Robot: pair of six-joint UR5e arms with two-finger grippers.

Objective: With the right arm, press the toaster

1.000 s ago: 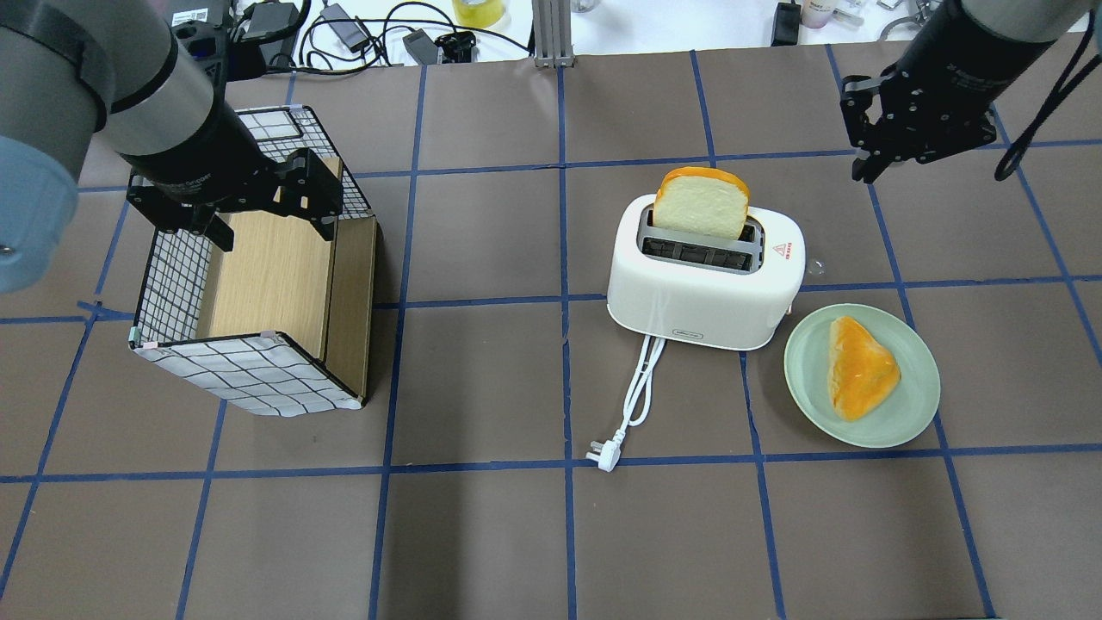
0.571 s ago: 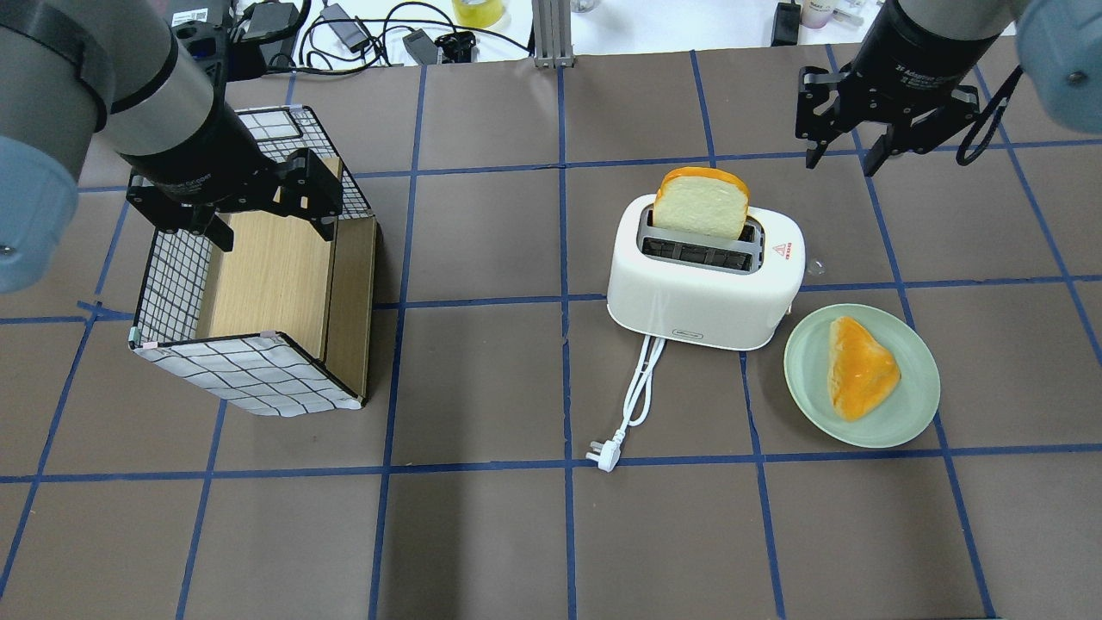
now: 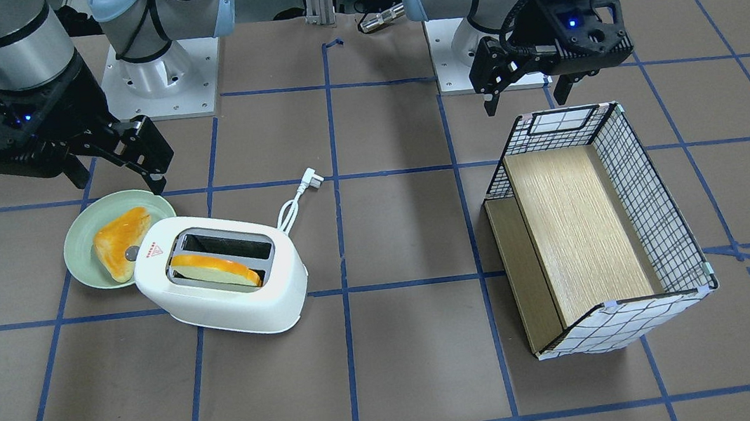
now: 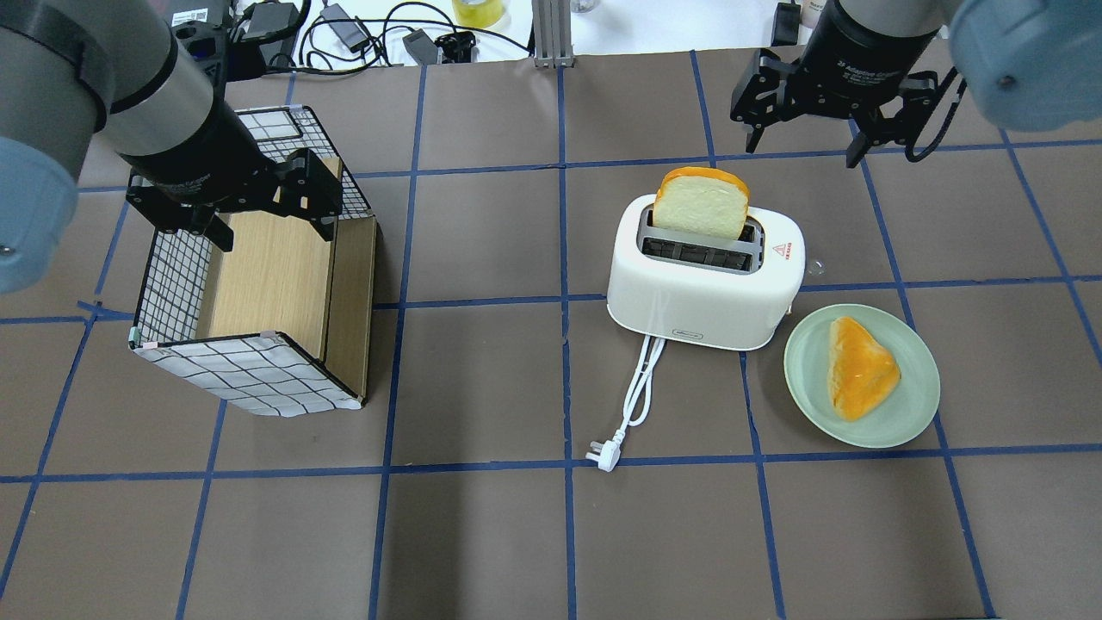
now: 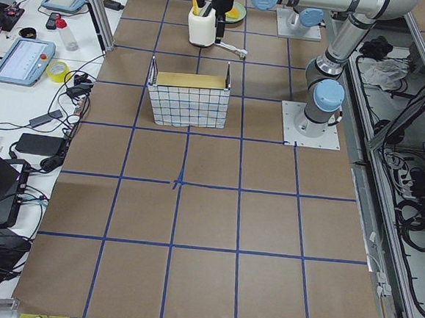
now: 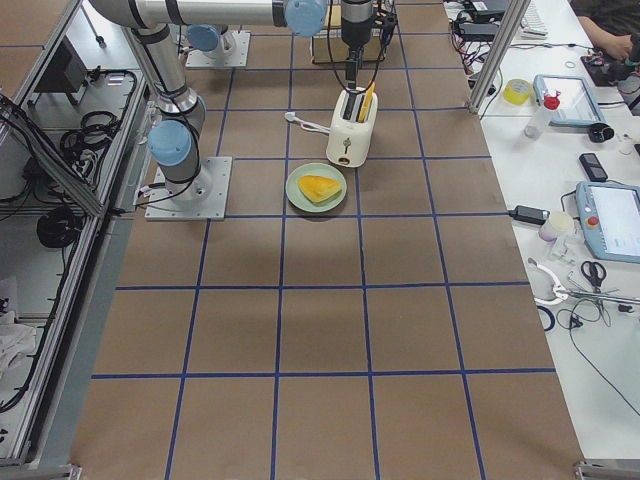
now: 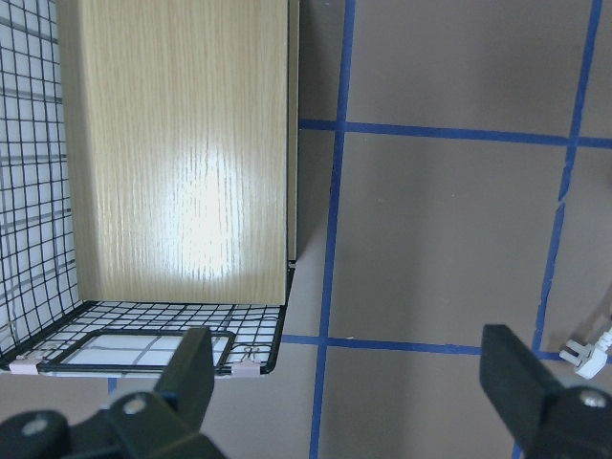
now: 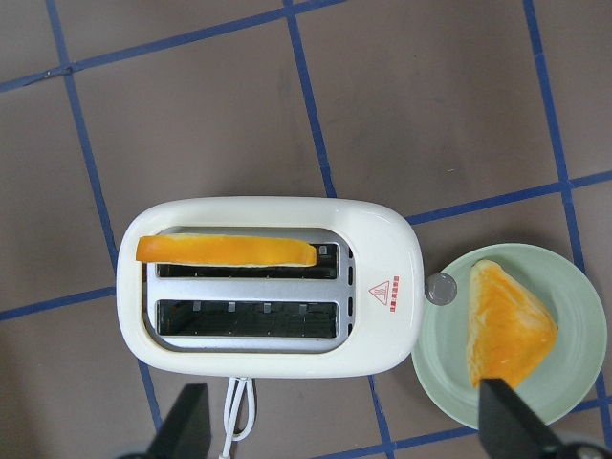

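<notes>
Overhead exterior view: the toaster (image 4: 706, 275) sits upright on the brown table (image 4: 482, 534), one bread slice (image 4: 699, 202) standing up out of a slot. Its cord and plug (image 4: 603, 455) trail off its near side. Just beside the toaster's button end, a green plate (image 4: 913, 413) carries a second slice (image 4: 859, 366). The right gripper (image 4: 802, 148) hangs in the air above the toaster, fingers spread wide, touching nothing. Its wrist camera looks straight down on the round grey button (image 8: 441, 288). Well away from the toaster's other end, the left gripper (image 4: 274, 226) hovers over a wire basket (image 4: 250, 379), also spread.
</notes>
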